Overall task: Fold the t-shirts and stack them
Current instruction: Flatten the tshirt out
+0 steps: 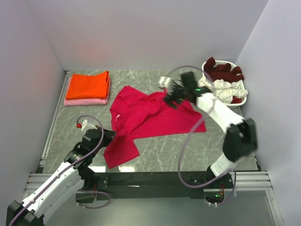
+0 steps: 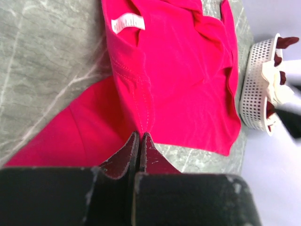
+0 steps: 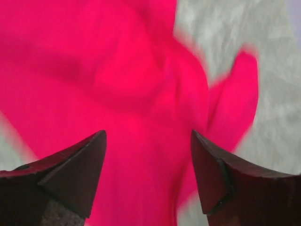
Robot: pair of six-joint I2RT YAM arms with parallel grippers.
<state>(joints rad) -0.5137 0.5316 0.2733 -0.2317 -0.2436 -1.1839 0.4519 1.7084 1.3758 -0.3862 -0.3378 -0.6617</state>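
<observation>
Left gripper (image 2: 140, 137) is closed tight on a seam fold of the crimson-pink cloth t-shirt (image 2: 188, 84), which lies spread and rumpled on the grey marbled table (image 2: 42, 61). Writing on its white neck label (image 2: 128, 22) is too blurred to read. Right gripper (image 3: 148, 136) hangs wide open above the shirt, holding nothing.

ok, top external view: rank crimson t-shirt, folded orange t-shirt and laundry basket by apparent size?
1. crimson t-shirt: spread out, clearly largest.
2 and 3. white laundry basket and folded orange t-shirt: they look about alike, so no ranking between them.
</observation>
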